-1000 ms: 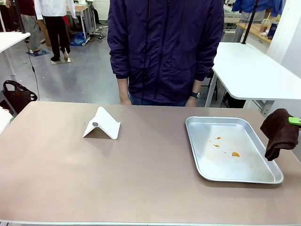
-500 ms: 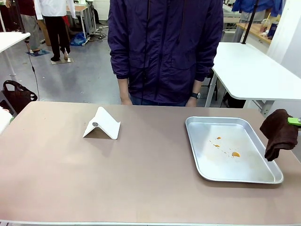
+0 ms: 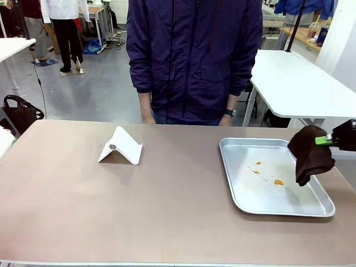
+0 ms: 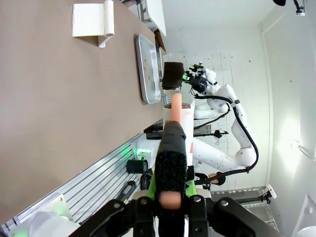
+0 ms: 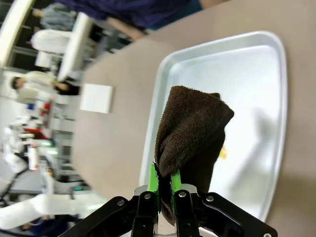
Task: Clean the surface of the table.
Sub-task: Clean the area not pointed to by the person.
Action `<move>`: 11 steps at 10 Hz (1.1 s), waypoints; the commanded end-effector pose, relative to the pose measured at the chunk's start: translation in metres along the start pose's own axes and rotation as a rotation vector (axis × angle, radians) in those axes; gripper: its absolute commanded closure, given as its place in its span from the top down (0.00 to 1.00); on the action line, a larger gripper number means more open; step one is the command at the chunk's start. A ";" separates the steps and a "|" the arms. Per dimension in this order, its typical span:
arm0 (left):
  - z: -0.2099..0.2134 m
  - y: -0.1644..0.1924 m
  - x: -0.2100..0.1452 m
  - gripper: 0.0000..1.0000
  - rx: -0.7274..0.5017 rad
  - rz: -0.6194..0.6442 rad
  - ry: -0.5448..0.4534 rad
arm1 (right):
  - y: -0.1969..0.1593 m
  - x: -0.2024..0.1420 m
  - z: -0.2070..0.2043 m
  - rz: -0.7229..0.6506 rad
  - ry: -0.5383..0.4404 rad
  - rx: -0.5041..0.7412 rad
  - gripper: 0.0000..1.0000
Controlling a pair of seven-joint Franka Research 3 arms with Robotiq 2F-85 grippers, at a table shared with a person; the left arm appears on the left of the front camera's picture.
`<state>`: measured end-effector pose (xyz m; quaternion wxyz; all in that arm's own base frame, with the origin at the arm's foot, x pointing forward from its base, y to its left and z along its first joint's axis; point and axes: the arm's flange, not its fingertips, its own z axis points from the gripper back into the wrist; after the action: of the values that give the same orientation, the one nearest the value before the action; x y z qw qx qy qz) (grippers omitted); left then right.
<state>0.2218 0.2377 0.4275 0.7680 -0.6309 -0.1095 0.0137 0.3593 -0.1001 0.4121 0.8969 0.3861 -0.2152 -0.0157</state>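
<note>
Since a second ago the right gripper [image 3: 324, 140] has moved inward from the table's right end, carrying the brown cloth [image 3: 310, 154] with it. The cloth now hangs over the right rim of the metal tray [image 3: 233, 146] instead of outside it. This gripper's green pads are pinched on the cloth's upper edge, and the rest droops free above the tray floor. Orange spots [image 3: 278, 182] lie on that floor, just left of the cloth. The tray rests on the right part of the brownish table [image 3: 167, 211], which spans the whole foreground. A white folded stand [image 3: 121, 146] sits left of centre, well apart from the tray. A person [image 3: 194, 55] in a dark jacket stands at the far edge. The left gripper [image 4: 174, 129] hangs off the table's side, its fingers closed on a pinkish stick [image 4: 176, 102] that I cannot identify.
</note>
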 end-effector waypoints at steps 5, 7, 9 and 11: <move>-0.002 -0.003 -0.003 0.22 -0.003 0.008 -0.010 | -0.018 0.012 -0.071 0.127 0.199 -0.229 0.11; -0.002 -0.003 -0.003 0.22 -0.003 0.008 -0.010 | -0.027 0.007 -0.095 0.126 0.248 -0.242 0.11; -0.002 -0.003 -0.003 0.22 -0.003 0.008 -0.010 | -0.030 0.003 -0.112 0.119 0.262 -0.237 0.11; -0.002 -0.003 -0.003 0.22 -0.003 0.008 -0.010 | -0.036 -0.002 -0.126 0.100 0.266 -0.271 0.11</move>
<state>0.2216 0.2378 0.4275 0.7680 -0.6308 -0.1098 0.0140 0.4046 -0.0427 0.3136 0.9575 0.2589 -0.1078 0.0679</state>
